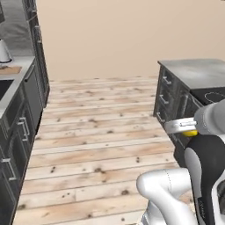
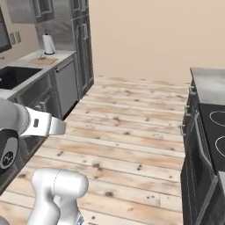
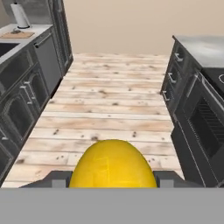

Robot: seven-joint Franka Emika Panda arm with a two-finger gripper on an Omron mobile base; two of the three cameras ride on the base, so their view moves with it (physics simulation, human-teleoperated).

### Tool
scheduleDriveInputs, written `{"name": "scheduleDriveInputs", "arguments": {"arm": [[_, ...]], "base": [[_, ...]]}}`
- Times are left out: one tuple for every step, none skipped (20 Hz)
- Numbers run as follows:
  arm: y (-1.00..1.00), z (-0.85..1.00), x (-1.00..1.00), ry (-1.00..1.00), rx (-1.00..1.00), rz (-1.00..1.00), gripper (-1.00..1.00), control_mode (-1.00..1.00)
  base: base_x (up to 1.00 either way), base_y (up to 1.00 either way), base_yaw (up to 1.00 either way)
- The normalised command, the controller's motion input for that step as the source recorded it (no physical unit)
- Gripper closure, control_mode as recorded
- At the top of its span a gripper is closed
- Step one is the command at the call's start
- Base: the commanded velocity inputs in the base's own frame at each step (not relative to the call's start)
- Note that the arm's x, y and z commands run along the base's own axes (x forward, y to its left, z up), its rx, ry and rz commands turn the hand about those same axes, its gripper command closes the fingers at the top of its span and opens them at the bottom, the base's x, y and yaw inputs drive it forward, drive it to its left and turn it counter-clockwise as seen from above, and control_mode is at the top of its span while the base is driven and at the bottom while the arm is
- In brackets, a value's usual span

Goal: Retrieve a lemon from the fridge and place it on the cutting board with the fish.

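The lemon (image 3: 113, 164), bright yellow and smooth, sits between the two dark fingertips (image 3: 59, 180) of my gripper (image 3: 113, 181), which is shut on it. From the left base view the gripper (image 1: 185, 129) hangs over the floor by the right-hand cabinets, a sliver of lemon (image 1: 190, 133) showing under it. In the right base view the gripper (image 2: 55, 126) is at the left. The cutting board (image 2: 43, 60) (image 1: 9, 69) (image 3: 17, 34) lies far off on the left counter. The fish is too small to make out. The fridge is out of view.
A paper towel roll (image 2: 48, 44) stands behind the board, and a sink (image 2: 15, 74) is nearer on the same counter. Dark cabinets line the left side. A stove (image 2: 213, 127) and grey counter (image 1: 193, 70) stand on the right. Wooden floor (image 1: 101, 132) runs between them.
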Motion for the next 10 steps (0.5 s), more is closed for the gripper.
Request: {"name": "scheduleDriveInputs", "arguments": {"arm": [[0.0, 0.0, 0.0, 0.0, 0.0, 0.0, 1.0, 1.0], [0.0, 0.0, 0.0, 0.0, 0.0, 0.0, 1.0, 1.0], [0.0, 0.0, 0.0, 0.0, 0.0, 0.0, 1.0, 1.0], [0.0, 0.0, 0.0, 0.0, 0.0, 0.0, 1.0, 1.0], [0.0, 0.0, 0.0, 0.0, 0.0, 0.0, 1.0, 1.0], [0.0, 0.0, 0.0, 0.0, 0.0, 0.0, 1.0, 1.0], [0.0, 0.0, 0.0, 0.0, 0.0, 0.0, 1.0, 1.0], [0.0, 0.0, 0.0, 0.0, 0.0, 0.0, 1.0, 1.0], [0.0, 0.0, 0.0, 0.0, 0.0, 0.0, 1.0, 1.0], [0.0, 0.0, 0.0, 0.0, 0.0, 0.0, 1.0, 1.0]], "base": [[0.99, 0.49, 0.0], [1.0, 0.52, 0.0], [1.0, 0.53, 0.0], [1.0, 0.56, 0.0], [0.99, 0.56, 0.0], [1.0, 0.59, 0.02], [0.98, 0.58, 0.03], [0.99, 0.49, 0.05], [1.0, 0.32, 0.08], [1.0, 0.21, 0.12]]}}
